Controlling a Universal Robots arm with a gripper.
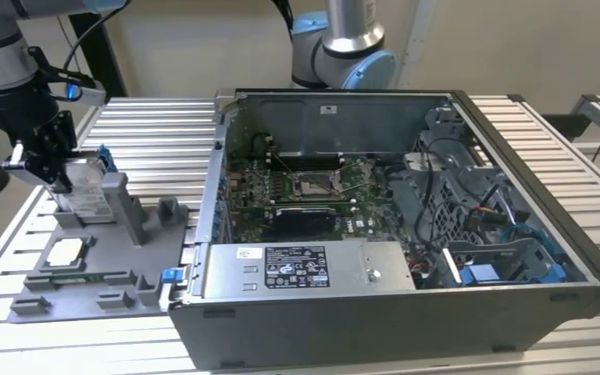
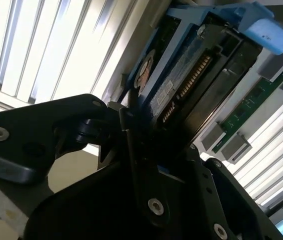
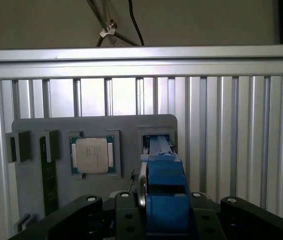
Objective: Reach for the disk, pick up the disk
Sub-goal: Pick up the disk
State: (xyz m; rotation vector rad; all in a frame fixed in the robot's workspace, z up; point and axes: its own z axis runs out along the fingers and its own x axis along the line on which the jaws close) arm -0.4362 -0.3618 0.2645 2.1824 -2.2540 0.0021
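The disk (image 1: 91, 194), a silver-grey drive in a bright blue bracket, stands on edge in a slot of the grey fixture (image 1: 123, 293) at the exterior view's left. My gripper (image 1: 58, 178) comes down on it from above with its black fingers (image 2: 126, 132) against the drive's sides, shut on it. In the first wrist view the blue bracket (image 3: 164, 192) sits between the finger bases, and its lower end reaches down into the slot. The second wrist view shows the disk's (image 2: 181, 85) connector edge and circuit-board side close up.
A small white-silver chip (image 3: 92, 155) and a green memory stick (image 3: 48, 175) lie in the fixture beside the slot. The open computer case (image 1: 383, 320) stands right of the fixture on the slatted aluminium table (image 1: 154, 133). A second robot arm (image 1: 342, 47) rises behind the case.
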